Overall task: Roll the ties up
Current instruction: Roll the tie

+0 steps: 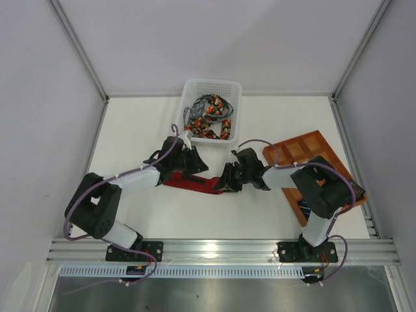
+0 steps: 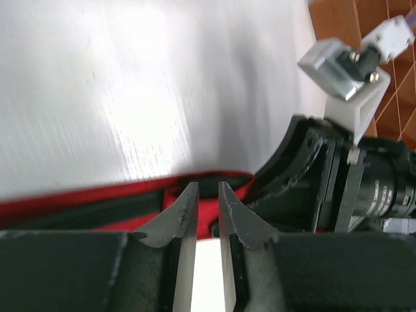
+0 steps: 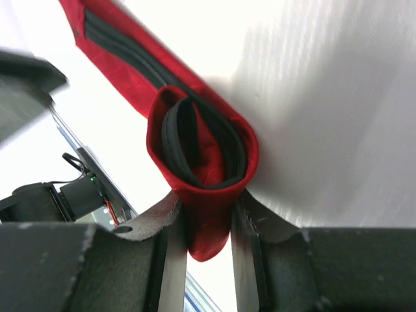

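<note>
We've got right fingers [image 3: 159,218] pinching the rolled end of the plain deep red fabric necktie [image 3: 201,162], which lies on the white worktop [image 1: 260,214]; left fingers [image 2: 182,211] slightly apart, empty, tips above it.

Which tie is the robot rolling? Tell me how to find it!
Look at the white table, on the arms' side of the white perforated plastic basket. There a plain deep red fabric necktie lies, one end curled into a loop pinched by the right gripper. The ties in the basket are dark with red-orange dots; this one is plain.
</note>
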Tool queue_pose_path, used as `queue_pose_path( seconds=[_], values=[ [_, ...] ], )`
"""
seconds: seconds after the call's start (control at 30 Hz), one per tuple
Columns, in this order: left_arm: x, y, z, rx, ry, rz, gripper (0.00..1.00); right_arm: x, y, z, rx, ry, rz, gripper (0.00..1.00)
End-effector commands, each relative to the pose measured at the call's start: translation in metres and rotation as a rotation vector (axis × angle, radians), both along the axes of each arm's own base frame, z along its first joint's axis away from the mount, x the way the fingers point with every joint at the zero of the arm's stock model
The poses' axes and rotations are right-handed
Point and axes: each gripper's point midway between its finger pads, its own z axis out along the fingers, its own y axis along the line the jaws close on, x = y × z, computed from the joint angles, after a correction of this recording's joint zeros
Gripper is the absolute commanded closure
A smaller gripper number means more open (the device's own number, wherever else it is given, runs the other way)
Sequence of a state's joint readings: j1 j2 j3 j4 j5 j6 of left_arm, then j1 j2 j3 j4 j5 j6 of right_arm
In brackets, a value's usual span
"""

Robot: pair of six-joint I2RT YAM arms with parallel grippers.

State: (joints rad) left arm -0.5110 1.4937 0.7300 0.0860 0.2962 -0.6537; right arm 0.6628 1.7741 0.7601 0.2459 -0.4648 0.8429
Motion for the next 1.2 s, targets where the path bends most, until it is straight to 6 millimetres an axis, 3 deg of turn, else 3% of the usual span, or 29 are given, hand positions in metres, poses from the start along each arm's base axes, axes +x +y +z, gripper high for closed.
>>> queue_pose_path(
  seconds=[0.0, 0.07, 0.27, 0.47, 0.8, 0.93, 1.17],
  values=[
    [0.016, 0.001, 0.001, 0.023, -0.020, 0.008, 0.77, -0.017, -0.010, 0.005, -0.040, 0.074, 0.041, 0.86],
    [0.014, 0.001, -0.023, 0.026, 0.022, 0.014, 0.83, -0.023, -0.016, 0.017, -0.056, 0.096, 0.064, 0.86],
    [-0.008, 0.008, -0.046, 0.028, 0.071, 0.016, 0.88, -0.024, -0.031, 0.022, -0.123, 0.139, 0.074, 0.85],
    [-0.035, 0.002, -0.056, 0.033, 0.093, -0.008, 0.90, -0.026, -0.051, 0.028, -0.270, 0.147, 0.110, 0.86],
    [-0.055, -0.042, -0.044, -0.025, 0.084, -0.081, 0.90, -0.035, -0.098, 0.034, -0.701, 0.050, 0.208, 0.88],
    [-0.053, -0.053, -0.036, -0.034, 0.076, -0.102, 0.90, -0.041, -0.103, 0.038, -0.819, -0.028, 0.250, 0.89],
    [-0.068, -0.075, -0.004, -0.124, 0.058, -0.158, 0.90, -0.042, -0.119, 0.040, -0.970, -0.078, 0.263, 0.89]
  ],
)
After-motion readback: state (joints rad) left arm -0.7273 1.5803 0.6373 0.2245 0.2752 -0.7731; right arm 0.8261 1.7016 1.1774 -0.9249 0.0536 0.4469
